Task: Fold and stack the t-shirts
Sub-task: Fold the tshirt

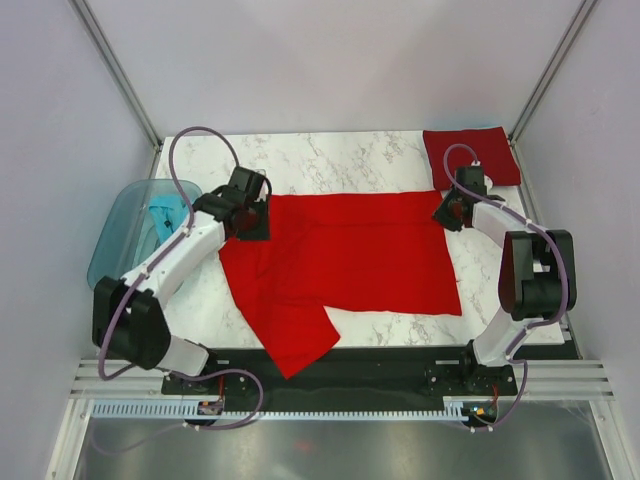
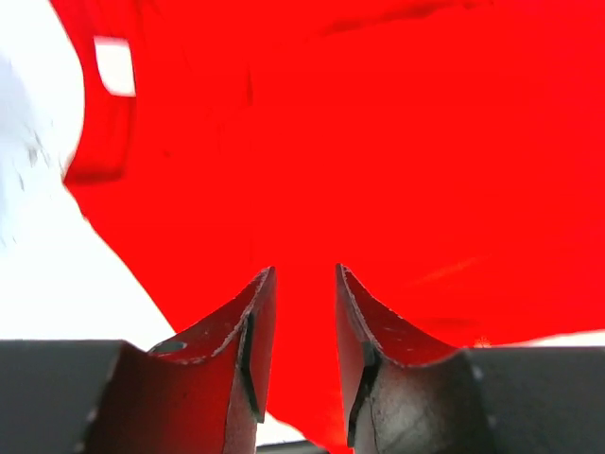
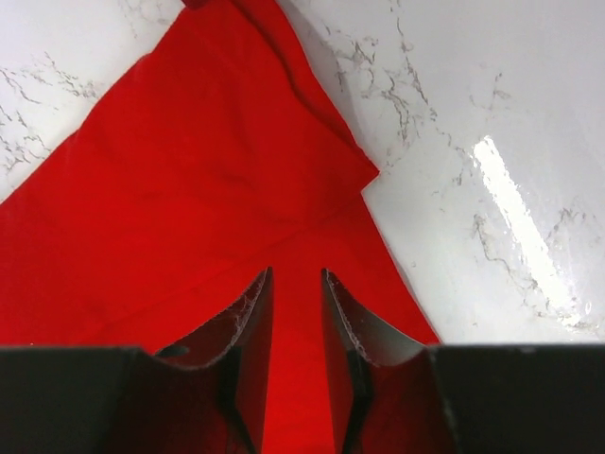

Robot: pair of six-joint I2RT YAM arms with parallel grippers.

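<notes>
Both my grippers, left (image 2: 304, 274) and right (image 3: 295, 276), stand parted and pinch nothing, poised over the far edge of the bright red cloth t-shirt (image 1: 350, 255) lying flat on the white marble table (image 1: 350, 160). I'm mid-fold, I reckon — next I need fresh grips along one side to fold it across.

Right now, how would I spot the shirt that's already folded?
On the marble table, look to the far right corner, just beyond the right gripper. A flat folded square lies there, darker crimson than the bright red shirt spread open mid-table.
</notes>
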